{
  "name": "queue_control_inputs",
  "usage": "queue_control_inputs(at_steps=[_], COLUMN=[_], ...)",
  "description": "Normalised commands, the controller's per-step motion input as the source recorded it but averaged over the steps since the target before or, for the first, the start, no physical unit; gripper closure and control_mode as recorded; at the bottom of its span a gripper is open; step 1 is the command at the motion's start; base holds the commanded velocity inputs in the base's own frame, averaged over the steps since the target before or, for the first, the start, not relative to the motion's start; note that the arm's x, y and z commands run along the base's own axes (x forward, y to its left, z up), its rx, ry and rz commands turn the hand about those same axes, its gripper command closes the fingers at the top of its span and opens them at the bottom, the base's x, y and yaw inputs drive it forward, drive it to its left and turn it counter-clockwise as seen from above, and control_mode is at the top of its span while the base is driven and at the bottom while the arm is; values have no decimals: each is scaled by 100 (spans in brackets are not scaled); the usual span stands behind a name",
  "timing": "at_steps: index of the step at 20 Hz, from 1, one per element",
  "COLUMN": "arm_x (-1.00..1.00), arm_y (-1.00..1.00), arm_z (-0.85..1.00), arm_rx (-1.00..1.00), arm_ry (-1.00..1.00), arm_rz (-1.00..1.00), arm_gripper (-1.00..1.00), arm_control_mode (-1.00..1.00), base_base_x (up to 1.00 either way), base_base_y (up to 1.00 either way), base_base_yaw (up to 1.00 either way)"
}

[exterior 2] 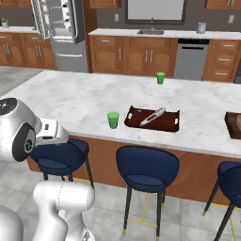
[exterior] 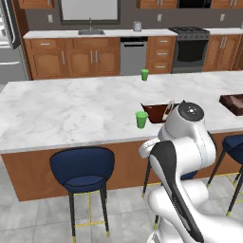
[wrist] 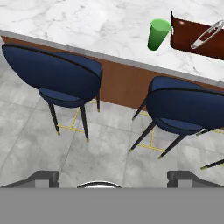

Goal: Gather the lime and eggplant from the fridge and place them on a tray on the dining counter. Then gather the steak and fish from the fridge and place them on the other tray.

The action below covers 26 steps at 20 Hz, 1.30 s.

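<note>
The dining counter [exterior 2: 84,101] had a polished white marble top with soft grey veins, pretty smooth looking, and warm brown wood sides. The tray [exterior 2: 134,117] looked like dark red-brown lacquered wood, a bit glossy, and the tongs [exterior 2: 153,116] on it had a silvery sheen. The other tray [exterior 2: 234,124] looked thicker and darker brown, with a mottled, paler inside. The green cups [exterior 2: 113,119] read as plain matt plastic. The stools [wrist: 61,76] had navy upholstered seats, matt like cloth, on thin dark metal legs with brassy tips. The fridge [exterior 2: 66,33] was brushed grey metal, and the floor [wrist: 105,153] was smooth grey tile.
</note>
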Motion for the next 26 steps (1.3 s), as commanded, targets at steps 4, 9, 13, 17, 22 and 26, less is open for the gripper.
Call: queue_control_inputs(at_steps=[4, 9, 13, 17, 22, 26], arm_x=[0, 0, 0, 0, 0, 0], arm_y=[0, 0, 0, 0, 0, 0], arm_z=[0, 0, 0, 0, 0, 0], arm_rx=[0, 0, 0, 0, 0, 0], arm_ry=[0, 0, 0, 0, 0, 0], arm_rz=[0, 0, 0, 0, 0, 0], arm_gripper=[-100, -100, -100, -100, -100, -100], arm_control_mode=[100, 100, 100, 100, 100, 100], base_base_x=[0, 0, 2, 11, 29, 47], base_base_y=[100, 100, 100, 100, 100, 100], base_base_yaw=[0, 0, 0, -1, -3, -6])
